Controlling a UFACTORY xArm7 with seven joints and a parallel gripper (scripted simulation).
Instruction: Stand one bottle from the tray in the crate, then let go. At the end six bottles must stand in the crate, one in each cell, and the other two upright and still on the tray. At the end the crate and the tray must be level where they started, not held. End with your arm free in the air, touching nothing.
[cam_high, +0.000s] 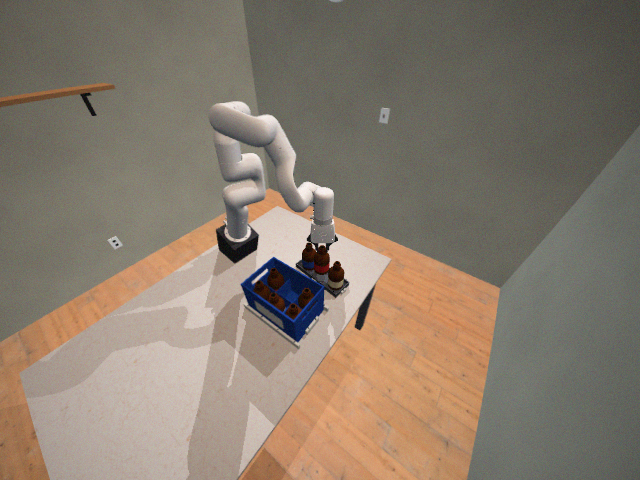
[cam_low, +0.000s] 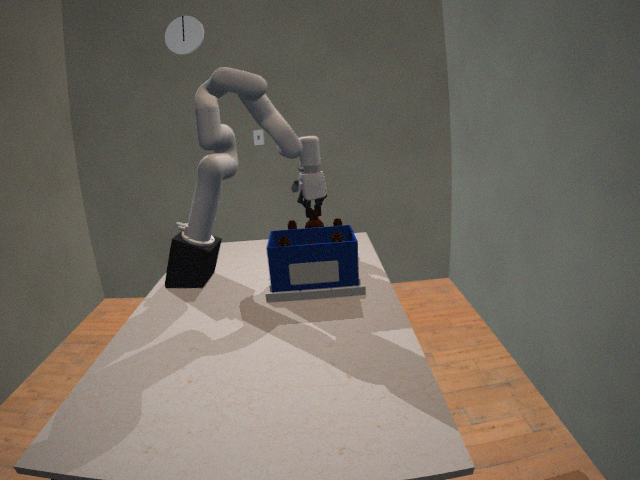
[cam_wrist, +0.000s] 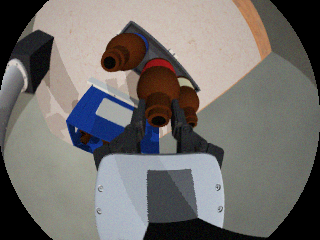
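Looking at top view first: gripper (cam_high: 322, 244) hangs straight down over the tray (cam_high: 340, 287), clamped on the neck of the red-band bottle (cam_high: 321, 262), which stands upright w/ its long axis vertical, between a blue-band bottle (cam_high: 308, 256) and a cream-band bottle (cam_high: 336, 274). Crate (cam_high: 281, 311) sits just beside the tray on the side nearer this camera; I count five bottles in it, and the free cell (cam_high: 292, 283) looks to be the middle one along the tray-side wall, so I judge the carry short. Exterior view: crate front (cam_low: 313, 271) hides the tray; I can't tell if the held bottle's base is off it. Wrist view: fingers pinch the neck of the red-band bottle, crate down-left of it.
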